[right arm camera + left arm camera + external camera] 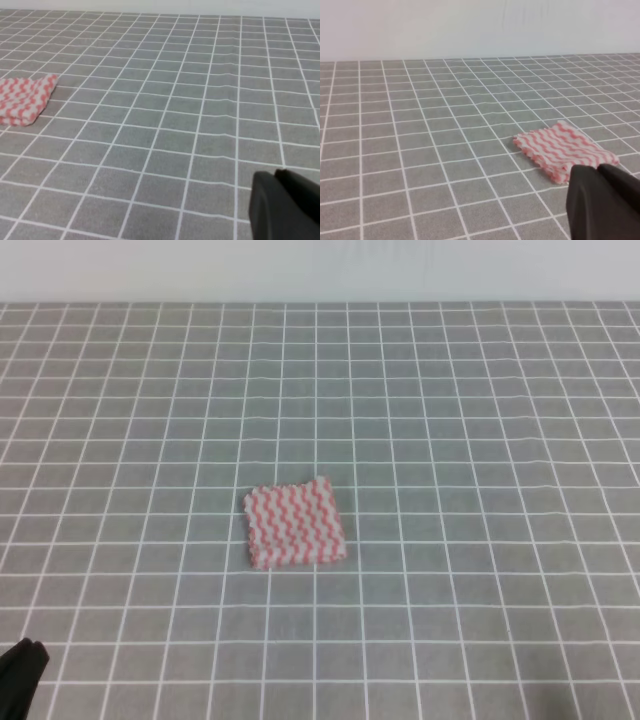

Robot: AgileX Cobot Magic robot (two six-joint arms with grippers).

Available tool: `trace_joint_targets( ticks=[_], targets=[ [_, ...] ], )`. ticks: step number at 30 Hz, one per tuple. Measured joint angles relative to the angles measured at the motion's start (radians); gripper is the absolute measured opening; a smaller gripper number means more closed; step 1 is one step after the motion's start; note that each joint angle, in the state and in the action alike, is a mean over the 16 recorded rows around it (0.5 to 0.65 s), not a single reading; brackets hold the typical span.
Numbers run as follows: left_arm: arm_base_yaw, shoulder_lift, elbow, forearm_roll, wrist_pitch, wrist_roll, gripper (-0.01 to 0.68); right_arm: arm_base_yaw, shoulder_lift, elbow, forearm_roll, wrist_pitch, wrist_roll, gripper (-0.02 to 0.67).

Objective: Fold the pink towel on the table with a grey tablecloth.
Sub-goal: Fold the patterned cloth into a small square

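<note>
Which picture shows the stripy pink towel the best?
The exterior high view: the pink towel lies whole, every edge visible. The left wrist view shows it partly behind the left gripper. The right wrist view cuts it off at the edge.

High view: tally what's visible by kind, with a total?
Pink towel: 1, lying in a compact layered square on the grid
Table with a grey tablecloth: 1
Left gripper: 1, only a dark tip at the bottom-left corner
Right gripper: 1, only a dark tip at the bottom edge, right of centre
Total in the high view: 4
</note>
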Motion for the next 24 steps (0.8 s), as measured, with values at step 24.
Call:
trace_joint_targets(
  ticks=[24],
  targets=[
    [0.078, -0.061, 0.004, 0.430, 0.059, -0.356, -0.001, 0.000, 0.001, -0.002, 0.001, -0.009, 0.004, -0.015]
  ],
)
